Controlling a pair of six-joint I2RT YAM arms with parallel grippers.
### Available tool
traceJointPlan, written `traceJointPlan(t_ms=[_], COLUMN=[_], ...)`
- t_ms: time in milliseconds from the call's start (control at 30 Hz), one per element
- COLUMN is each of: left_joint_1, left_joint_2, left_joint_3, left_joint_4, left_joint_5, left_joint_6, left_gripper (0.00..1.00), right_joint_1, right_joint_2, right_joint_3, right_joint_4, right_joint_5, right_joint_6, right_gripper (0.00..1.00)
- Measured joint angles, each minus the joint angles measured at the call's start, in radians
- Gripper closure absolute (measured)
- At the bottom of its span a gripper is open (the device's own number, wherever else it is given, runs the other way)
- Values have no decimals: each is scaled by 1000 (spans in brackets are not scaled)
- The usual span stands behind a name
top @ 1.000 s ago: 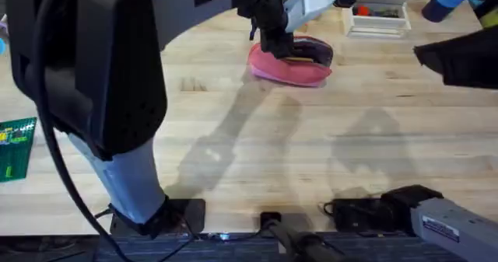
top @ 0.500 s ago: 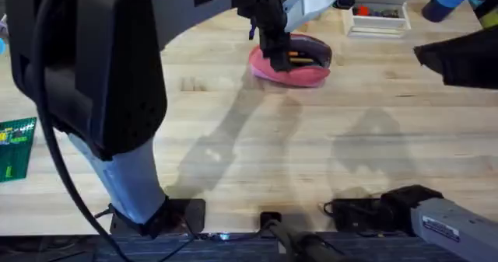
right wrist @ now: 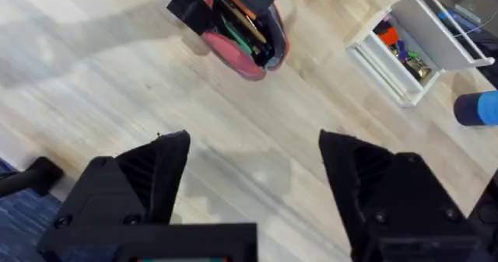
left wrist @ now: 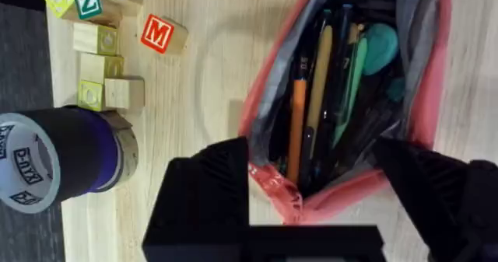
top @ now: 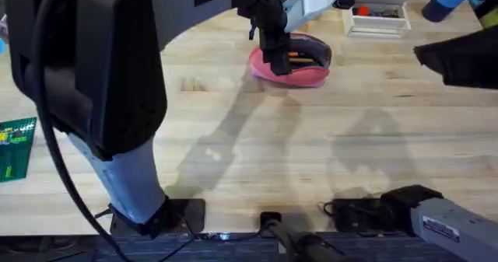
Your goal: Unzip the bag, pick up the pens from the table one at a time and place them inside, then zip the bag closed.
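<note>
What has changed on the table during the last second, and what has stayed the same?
The left gripper at the open bag shifted only slightly; the orange pen inside the bag came into view in the overhead picture, and the bag's outline moved a little. The left gripper opened, letting go at the bag; nothing was visibly taken hold of. The right gripper, the table and the white tray stayed as they were.

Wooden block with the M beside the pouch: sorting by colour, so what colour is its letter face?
Red, white M, clearest in the left wrist view.

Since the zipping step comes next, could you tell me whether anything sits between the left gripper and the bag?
Nothing visible does. The left gripper hangs open directly over the open bag, with the pens already inside.
</note>
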Motion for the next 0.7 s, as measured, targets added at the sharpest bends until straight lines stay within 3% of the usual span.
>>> traceJointPlan(t_ms=[467,700], left_joint_1=[13,88], left_joint_2=[-75,-201], left_joint_3=[0,0], left_joint_4=[-18,-26], left_joint_5=[5,61], left_joint_6=[0,-24], left_gripper=[7,7], right_joint_1=[0,0], right_joint_2=[0,0], right_joint_3=[0,0], right_joint_4=[0,0], right_joint_5=[0,0], right_joint_6=[0,0], right_gripper=[6,5])
